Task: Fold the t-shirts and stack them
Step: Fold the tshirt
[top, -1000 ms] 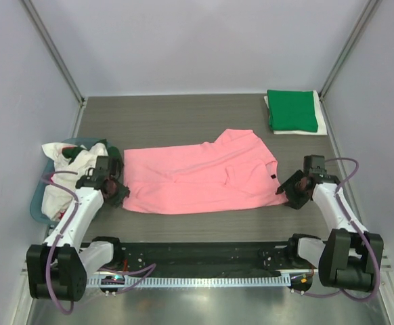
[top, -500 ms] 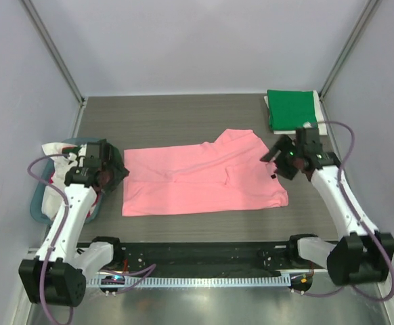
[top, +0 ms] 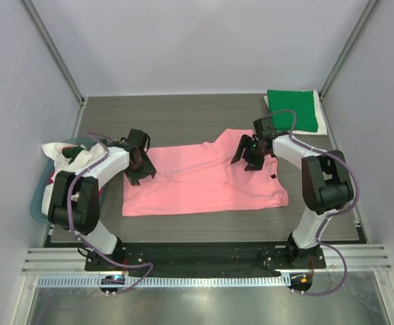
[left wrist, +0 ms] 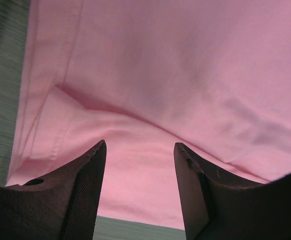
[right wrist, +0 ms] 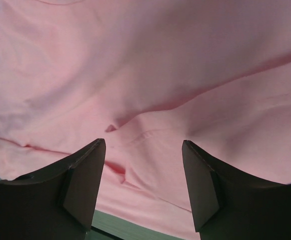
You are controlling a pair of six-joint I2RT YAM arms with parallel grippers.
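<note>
Both arms lean in over the salmon-pink t-shirt (top: 204,183), which lies lengthwise on the table (top: 177,118), apparently already folded once. The left gripper (top: 138,164) hovers over the middle of the shirt's left end. The right gripper (top: 250,153) hangs above its right end, beside a rumpled flap. Each has its jaws parted, with only cloth beneath and nothing pinched between them. The paired stance suggests both ends are to be taken together, so the next fold lands square. Beyond the pink shirt's right end sits a folded green t-shirt (top: 292,110), seemingly the start of the stack. Off its left end, a teal tub (top: 40,198) holds crumpled white and red shirts (top: 75,162), still unfolded.
</note>
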